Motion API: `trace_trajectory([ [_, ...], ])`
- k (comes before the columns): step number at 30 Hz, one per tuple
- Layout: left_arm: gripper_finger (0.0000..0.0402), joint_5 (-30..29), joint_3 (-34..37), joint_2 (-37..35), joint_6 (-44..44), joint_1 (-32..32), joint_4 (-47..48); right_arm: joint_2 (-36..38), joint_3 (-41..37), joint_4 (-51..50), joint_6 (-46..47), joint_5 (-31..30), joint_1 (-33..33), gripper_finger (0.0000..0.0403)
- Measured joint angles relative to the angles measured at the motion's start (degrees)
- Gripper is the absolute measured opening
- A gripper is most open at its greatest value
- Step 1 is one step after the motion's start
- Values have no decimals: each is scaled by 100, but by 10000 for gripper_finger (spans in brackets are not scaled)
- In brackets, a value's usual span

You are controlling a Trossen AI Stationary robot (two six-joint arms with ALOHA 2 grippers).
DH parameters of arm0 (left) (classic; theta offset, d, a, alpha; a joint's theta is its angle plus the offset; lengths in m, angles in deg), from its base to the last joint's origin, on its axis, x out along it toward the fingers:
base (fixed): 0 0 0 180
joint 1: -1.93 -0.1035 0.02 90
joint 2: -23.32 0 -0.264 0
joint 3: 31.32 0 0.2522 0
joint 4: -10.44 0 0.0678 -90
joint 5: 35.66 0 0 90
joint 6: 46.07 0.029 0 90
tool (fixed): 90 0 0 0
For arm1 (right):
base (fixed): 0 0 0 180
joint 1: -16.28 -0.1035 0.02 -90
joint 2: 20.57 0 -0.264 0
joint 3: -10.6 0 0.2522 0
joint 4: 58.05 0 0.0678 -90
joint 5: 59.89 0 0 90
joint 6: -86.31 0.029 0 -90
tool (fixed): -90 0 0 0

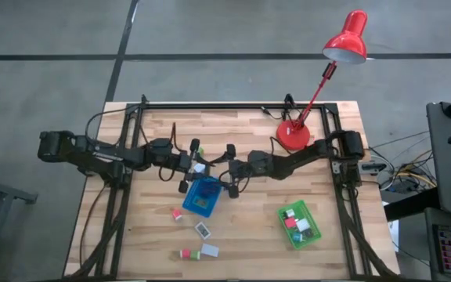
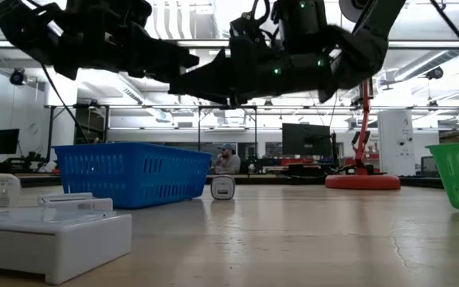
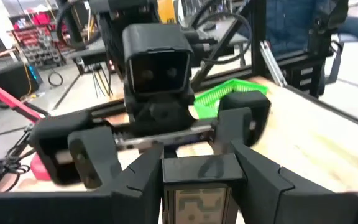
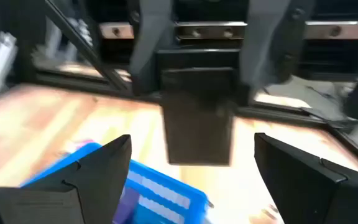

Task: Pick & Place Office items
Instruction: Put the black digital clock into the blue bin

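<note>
Above the blue tray [image 1: 202, 196], the left pincer [image 1: 194, 167] is pinching a small black box [image 3: 199, 190], while the right pincer [image 1: 229, 168] is hanging spread beside it; other items are lying on the worktop [image 1: 249, 235].

One small black box with a pale display face [image 3: 199, 198] hangs pinched between dark fingers above the blue mesh tray. Several tiny red, white and green blocks [image 1: 196, 252] lie loose on the near-left wood; others [image 1: 297, 223] fill the green tray, near right
</note>
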Motion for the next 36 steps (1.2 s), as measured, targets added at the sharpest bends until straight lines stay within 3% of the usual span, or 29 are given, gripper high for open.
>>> trace_trajectory([
  [8,152,-220,-224,-422,179,41,1102,779,-72,-1777,88,-291,-45,326],
  [20,152,-465,-242,-495,259,81,1499,1513,-72,-4280,625,-208,-72,326],
  [24,152,-489,-269,-495,299,81,1734,1631,18,-5176,772,-205,-99,326],
  [36,152,-834,-1020,-484,229,263,3636,1667,482,-7032,1071,-80,-222,326],
])
